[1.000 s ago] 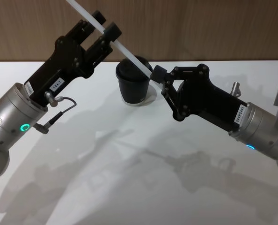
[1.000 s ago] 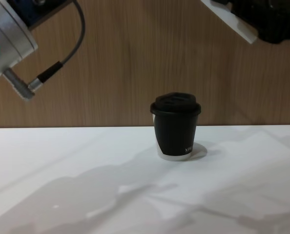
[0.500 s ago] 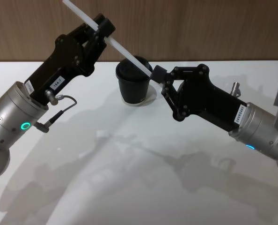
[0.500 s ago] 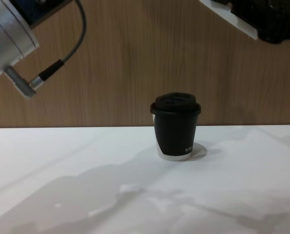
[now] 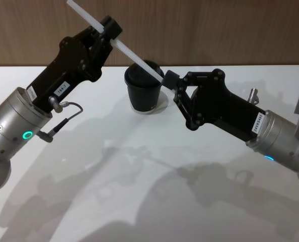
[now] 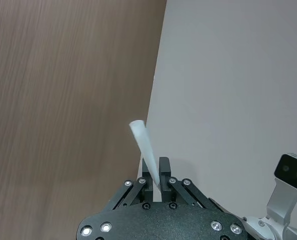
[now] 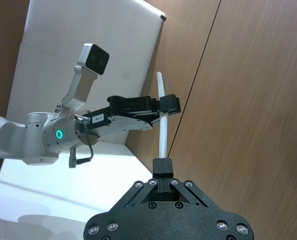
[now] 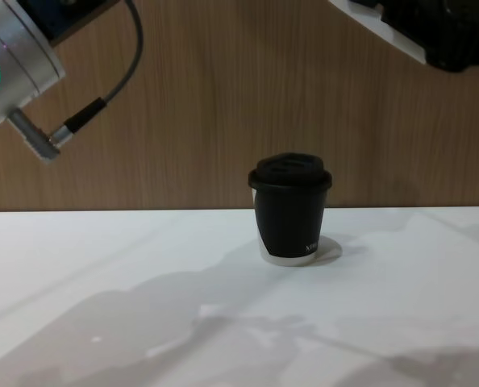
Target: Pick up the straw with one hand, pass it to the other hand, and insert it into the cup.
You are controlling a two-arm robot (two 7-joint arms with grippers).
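Head view: the left hand (image 5: 110,29) is raised over the far left part of the surface (image 5: 139,176) and is closed on the straw (image 5: 134,54) near its upper end. The right hand (image 5: 168,79) reaches in from the right and is closed on the lower end of the straw. The straw slants through the air between both hands, high end to the left, and its lower part crosses in front of the lid of the cup (image 5: 143,93). The cup stands upright on the surface near the wooden wall (image 5: 215,30), just beside the right hand's fingertips. Left wrist view: the left hand (image 6: 156,167) clamps the straw (image 6: 142,142) between its closed fingers, and the free end projects beyond them. Right wrist view: the right hand (image 7: 163,166) grips one end of the straw (image 7: 162,135), which extends straight away from it to the left hand (image 7: 169,106); that hand is closed across the straw, and a short length protrudes beyond it. Chest view: the cup (image 8: 290,210) stands upright, lid on, at the middle of the surface (image 8: 143,266). The left arm's silver wrist (image 8: 10,56) and its cable (image 8: 118,72) occupy the upper left corner, well above the cup.
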